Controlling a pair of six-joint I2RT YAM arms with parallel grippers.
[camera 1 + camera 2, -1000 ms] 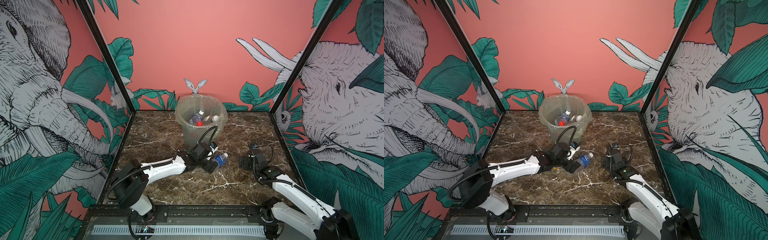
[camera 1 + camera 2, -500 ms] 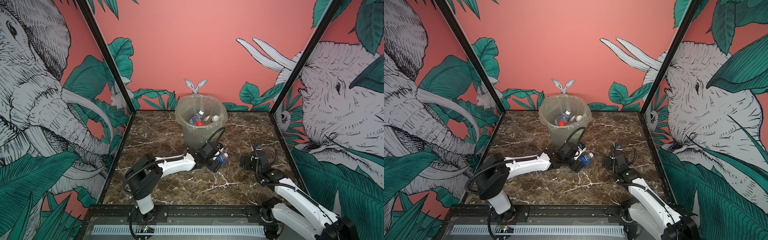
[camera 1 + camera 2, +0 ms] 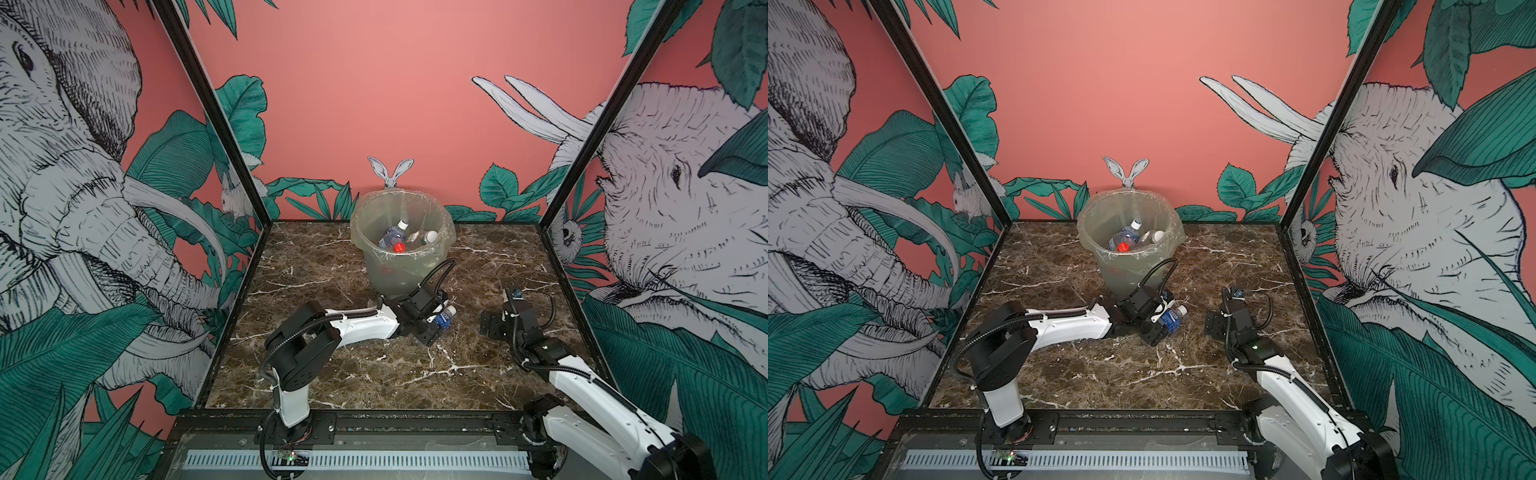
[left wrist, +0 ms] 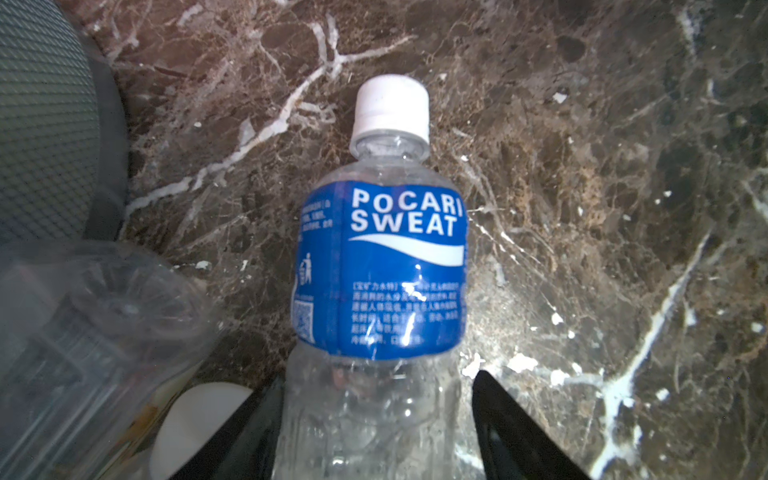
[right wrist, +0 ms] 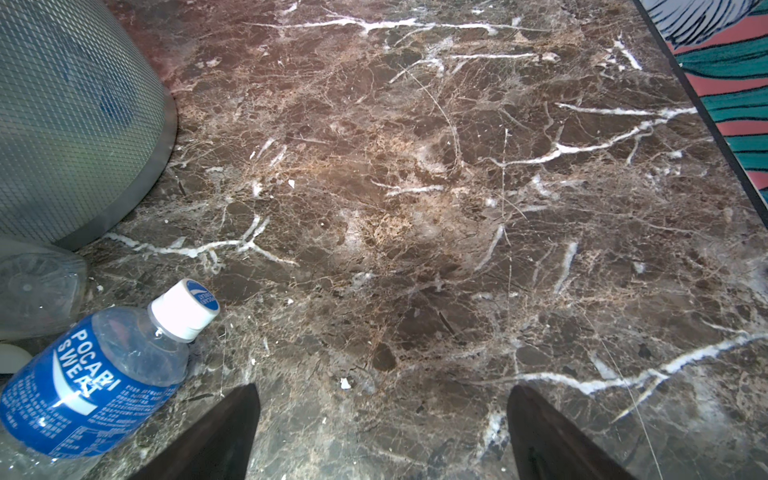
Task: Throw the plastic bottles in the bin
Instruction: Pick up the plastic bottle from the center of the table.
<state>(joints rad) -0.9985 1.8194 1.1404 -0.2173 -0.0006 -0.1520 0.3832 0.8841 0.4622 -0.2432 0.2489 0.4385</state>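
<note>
A clear plastic bottle with a blue label and white cap lies on the marble table just in front of the bin; it shows in both top views and in the right wrist view. My left gripper straddles its lower body: one finger touches it, the other stands a narrow gap off. A second clear bottle lies beside it against the bin's base. Several bottles lie inside the bin. My right gripper hangs open over bare marble to the right.
The grey-green bin stands at the back middle, its clear bag folded over the rim. Black frame posts and printed walls close in the left, right and back sides. The marble table stretches in front of both arms.
My left arm has reached right to the blue-label bottle and its jaws have narrowed around it. The right gripper has hardly moved.
</note>
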